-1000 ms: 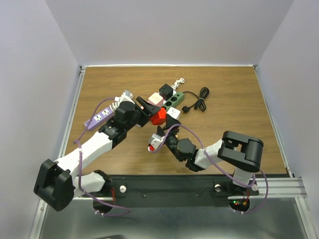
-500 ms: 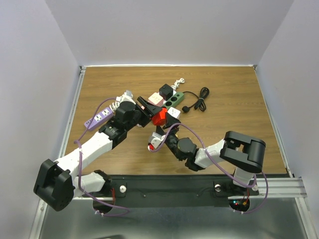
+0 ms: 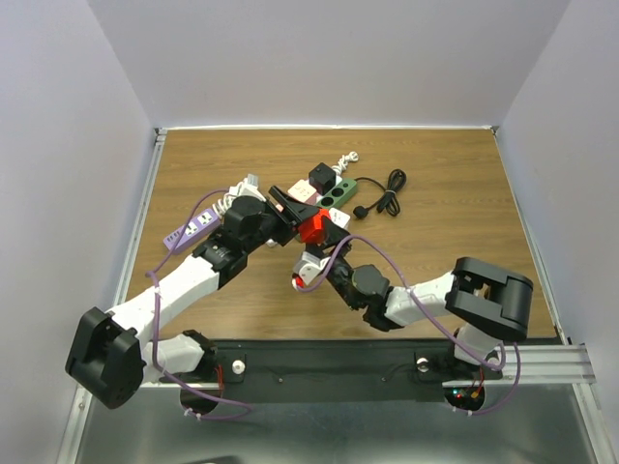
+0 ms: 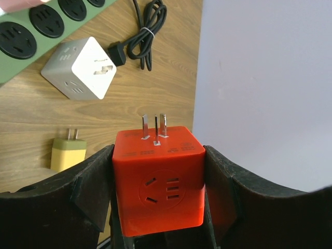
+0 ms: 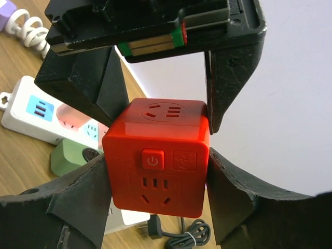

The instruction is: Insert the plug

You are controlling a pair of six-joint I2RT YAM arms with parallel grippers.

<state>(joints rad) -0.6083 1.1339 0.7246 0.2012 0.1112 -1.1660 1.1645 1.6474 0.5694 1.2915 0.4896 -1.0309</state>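
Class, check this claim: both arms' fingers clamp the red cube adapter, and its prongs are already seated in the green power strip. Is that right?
Not quite. The left wrist view shows the red cube adapter with its prongs bare, apart from the green power strip. Both arms' fingers do clamp it.

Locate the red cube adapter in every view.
Top external: red cube adapter at image centre, mid-table.
Left wrist: lower centre, prongs pointing up.
Right wrist: centre, power button facing the camera.
Shared landmark: black coiled cable.
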